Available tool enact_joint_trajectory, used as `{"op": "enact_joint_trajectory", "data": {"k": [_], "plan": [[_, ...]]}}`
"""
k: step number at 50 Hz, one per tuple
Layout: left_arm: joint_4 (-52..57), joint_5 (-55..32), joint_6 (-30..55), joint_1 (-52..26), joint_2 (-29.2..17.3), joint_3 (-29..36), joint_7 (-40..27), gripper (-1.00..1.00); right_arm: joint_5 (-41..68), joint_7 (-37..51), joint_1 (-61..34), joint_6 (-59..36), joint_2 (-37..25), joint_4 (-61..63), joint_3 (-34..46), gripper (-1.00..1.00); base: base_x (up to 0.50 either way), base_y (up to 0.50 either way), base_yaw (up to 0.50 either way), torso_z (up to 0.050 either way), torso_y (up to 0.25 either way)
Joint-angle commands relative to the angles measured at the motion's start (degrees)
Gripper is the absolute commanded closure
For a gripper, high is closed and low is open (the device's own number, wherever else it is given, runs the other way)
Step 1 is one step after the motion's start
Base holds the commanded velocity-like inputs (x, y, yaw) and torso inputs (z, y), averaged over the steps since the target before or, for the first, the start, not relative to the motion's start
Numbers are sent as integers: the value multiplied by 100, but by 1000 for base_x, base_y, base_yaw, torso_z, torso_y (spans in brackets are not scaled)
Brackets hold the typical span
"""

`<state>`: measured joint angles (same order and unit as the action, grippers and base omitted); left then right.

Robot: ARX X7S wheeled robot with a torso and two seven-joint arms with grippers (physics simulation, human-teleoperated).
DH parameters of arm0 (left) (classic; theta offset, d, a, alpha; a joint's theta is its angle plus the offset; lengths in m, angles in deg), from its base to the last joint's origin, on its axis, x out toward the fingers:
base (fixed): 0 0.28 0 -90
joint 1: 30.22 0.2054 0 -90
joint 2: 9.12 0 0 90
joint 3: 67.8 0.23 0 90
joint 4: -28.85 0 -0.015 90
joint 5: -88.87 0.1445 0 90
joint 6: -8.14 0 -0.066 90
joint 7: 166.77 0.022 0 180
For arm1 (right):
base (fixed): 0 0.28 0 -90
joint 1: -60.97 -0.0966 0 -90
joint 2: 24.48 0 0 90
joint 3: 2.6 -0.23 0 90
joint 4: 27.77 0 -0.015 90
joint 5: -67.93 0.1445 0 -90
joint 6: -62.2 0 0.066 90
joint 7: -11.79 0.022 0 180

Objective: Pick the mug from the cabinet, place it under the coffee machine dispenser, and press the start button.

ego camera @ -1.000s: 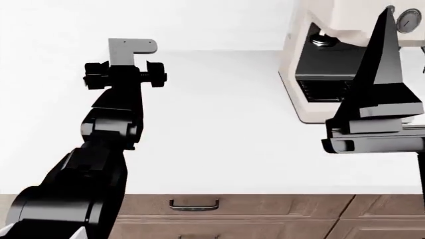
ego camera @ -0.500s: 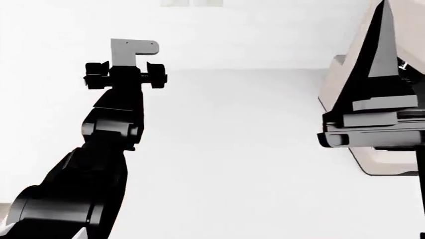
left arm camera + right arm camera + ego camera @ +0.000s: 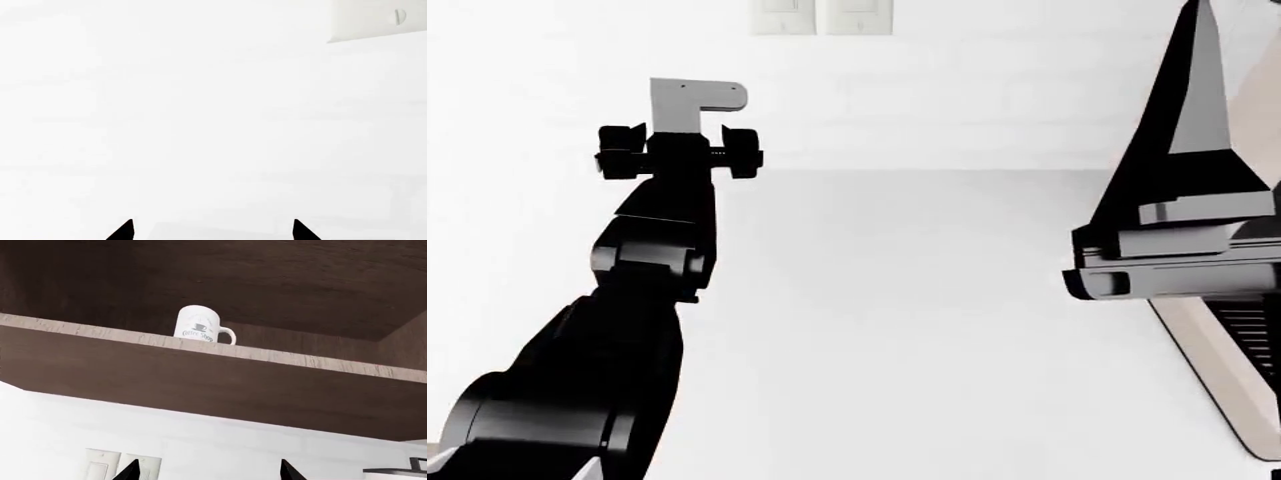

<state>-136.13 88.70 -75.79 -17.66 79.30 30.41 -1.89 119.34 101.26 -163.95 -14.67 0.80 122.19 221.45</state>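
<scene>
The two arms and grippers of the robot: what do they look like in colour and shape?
Both arms are glossy black with rounded segments. The left arm ends in a pale grey L-shaped bracket above black side knobs. The right gripper has long, tapering black fingers with grey faces on a grey base. In both wrist views only pointed black fingertips show.

Both arms are glossy black with rounded segments. The left arm (image 3: 627,330) thickens toward a rounded, glossy-edged base joint and ends in a black cross-piece with 2 knobbed ends, topped by a light grey L-shaped bracket (image 3: 694,103). The right gripper (image 3: 1188,180) shows tall, tapering black fingers with grey faces above a grey-and-black rectangular housing.
</scene>
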Motion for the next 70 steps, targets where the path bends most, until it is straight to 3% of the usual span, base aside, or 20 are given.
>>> {"op": "enact_joint_trajectory", "data": {"k": [1, 7, 12, 15, 20, 25, 27, 38, 53, 70], "plan": [[-1, 2, -9, 3, 2, 18, -21, -100, -111, -1, -2, 170, -49, 4, 82, -100, 402, 0, 0, 0, 0], [-1, 2, -18, 7, 3, 29, -31, -100, -10, -101, -3, 234, -89, 4, 25, -100, 0, 0, 0, 0, 0], [-1, 8, -20, 7, 4, 50, -44, -100, 584, -297, -3, 77, -156, 4, -526, -100, 0, 0, 0, 0, 0], [-1, 8, -14, 5, 6, 65, -51, -100, 1504, -458, -4, -352, -122, 4, -1475, -100, 0, 0, 0, 0, 0], [-1, -11, 39, 5, 5, 52, -152, -100, 3479, -527, 3, -1517, 145, 4, -3766, -100, 0, 0, 0, 0, 0], [-1, 11, 205, 7, 4, 30, -489, -100, 5078, -72, 237, -2510, 665, 3, -5933, -100, 0, 0, 0, 0, 0], [-1, 22, 304, 4, 7, 54, -518, -100, 5429, 43, 329, -2719, 794, 3, -6448, -100, 0, 0, 0, 0, 0], [-1, 13, 398, 8, 8, 166, -646, -100, 5850, 52, -4, -2834, 831, -68, -6968, -100, 0, 0, 0, 0, 0], [-1, 6, 414, 4, 9, 217, -731, -100, 6373, 52, -6, -3960, 1129, -617, -8385, -100, 0, 0, 0, 0, 0], [-1, 3, 484, 8, 13, 258, -715, -100, 6159, 51, -5, -5349, 2713, -2643, -9072, -100, 0, 0, 0, 0, 0]]}}
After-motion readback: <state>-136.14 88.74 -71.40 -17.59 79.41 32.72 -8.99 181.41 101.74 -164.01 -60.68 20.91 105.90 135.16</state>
